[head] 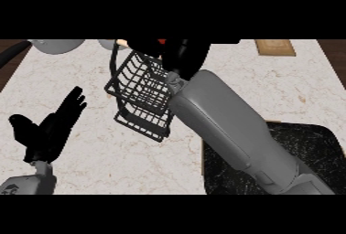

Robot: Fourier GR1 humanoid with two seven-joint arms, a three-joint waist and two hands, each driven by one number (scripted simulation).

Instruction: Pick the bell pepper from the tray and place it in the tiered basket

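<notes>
Bell pepper point(161, 41) is showing only as a red sliver at upper centre of the frame, off the tray point(312, 145) and enclosed by the curled right hand point(184, 55); its long axis is not showing. Hand and pepper are hanging over the upper end of the tiered basket point(142, 91), so release appears near. The left hand point(51, 130) is resting open at lower left, well apart.
</notes>
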